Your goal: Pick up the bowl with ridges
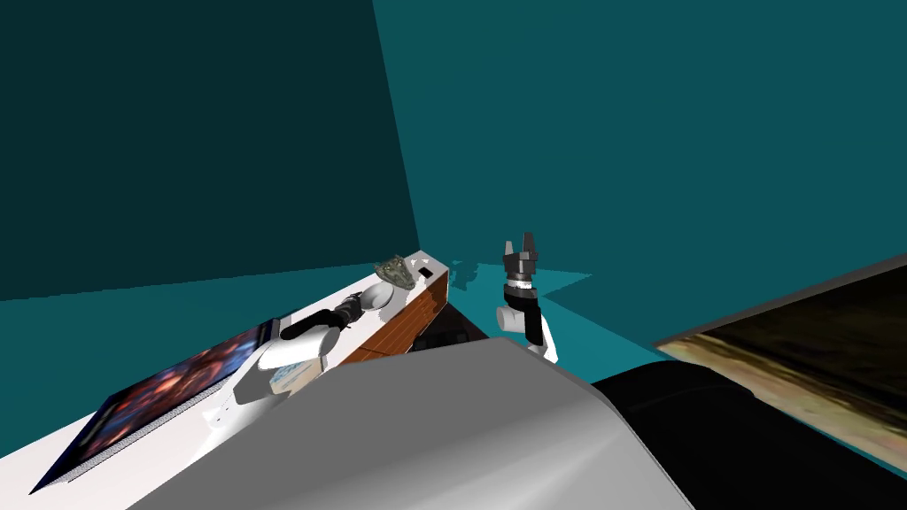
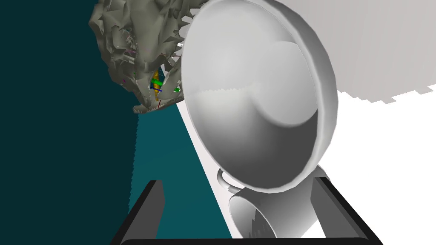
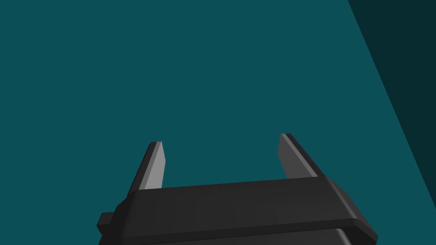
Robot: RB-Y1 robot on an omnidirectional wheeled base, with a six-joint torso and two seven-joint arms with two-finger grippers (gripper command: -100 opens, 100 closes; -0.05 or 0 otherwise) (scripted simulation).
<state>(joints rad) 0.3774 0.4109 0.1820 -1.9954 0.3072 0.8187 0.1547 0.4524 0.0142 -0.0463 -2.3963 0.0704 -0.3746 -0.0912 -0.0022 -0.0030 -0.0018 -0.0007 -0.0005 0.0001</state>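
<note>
Almost there: robot's left gripper (image 2: 238,180), fingers spread, sits at the white bowl (image 2: 255,98) at far end of the bench (image 2: 383,161), beside a jagged grey obj. (image 2: 136,51); next, ease fwd & clamp rim; right gripper (image 3: 221,139) raised, open.

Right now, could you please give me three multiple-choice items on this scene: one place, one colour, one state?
1. The bowl sits: A on the floor; B on the white top; C on a chair.
2. The bowl is: A red; B black; C white.
3. The right pincer is: A open; B shut on a cup; C shut on the bowl.
Key: 1 B, the top lies under it; 2 C, it renders plain white; 3 A, its fingers stand apart, nothing between.
</note>
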